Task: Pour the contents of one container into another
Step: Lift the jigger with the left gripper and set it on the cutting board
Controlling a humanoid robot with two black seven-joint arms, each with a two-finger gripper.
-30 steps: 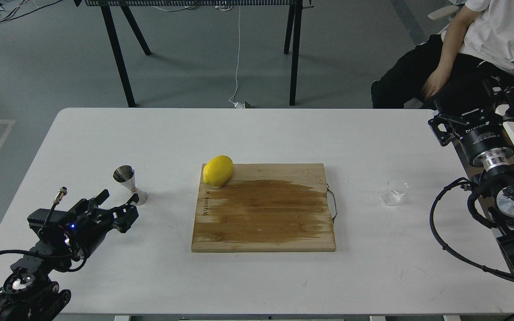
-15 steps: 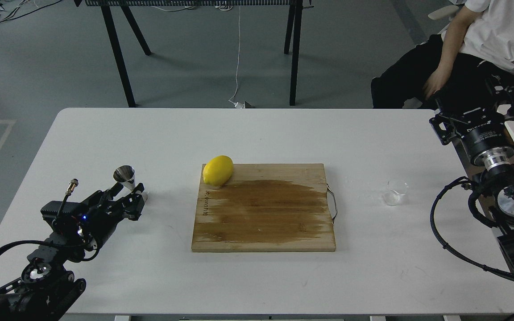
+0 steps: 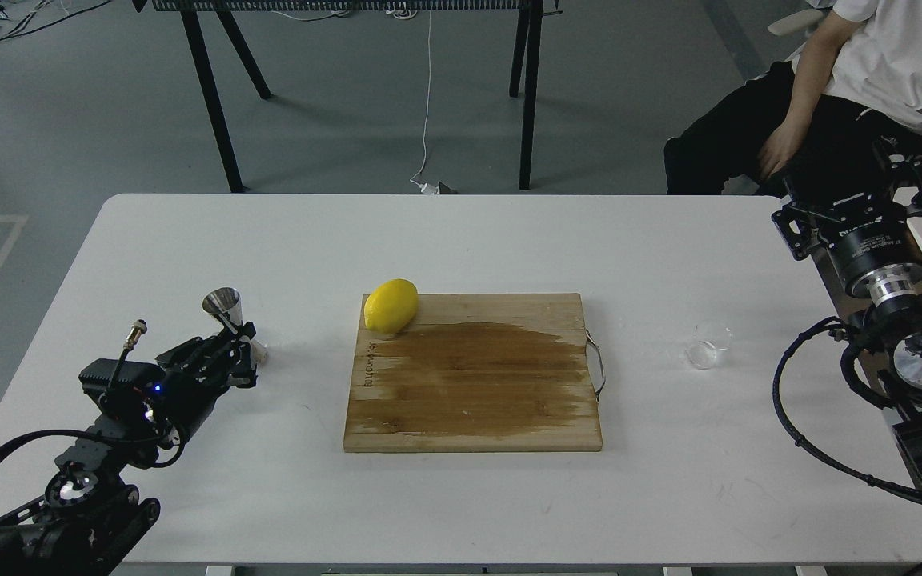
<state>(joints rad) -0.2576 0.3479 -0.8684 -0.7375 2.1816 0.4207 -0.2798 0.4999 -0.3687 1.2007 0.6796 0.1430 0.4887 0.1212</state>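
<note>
Since a second ago the left gripper (image 3: pixel 238 350) has slid forward to the steel jigger (image 3: pixel 230 322); its fingers now flank the narrow waist, but whether they press it cannot be told. That jigger stands upright on the white table (image 3: pixel 461 240), left of the cutting board (image 3: pixel 473 372). On the board's far left corner lies a lemon (image 3: pixel 390 306). Right of the board, well apart from the jigger, sits the clear glass cup (image 3: pixel 709 344). Farther right, the right gripper (image 3: pixel 857 204) hangs off the table's corner, its fingers spread, holding nothing.
</note>
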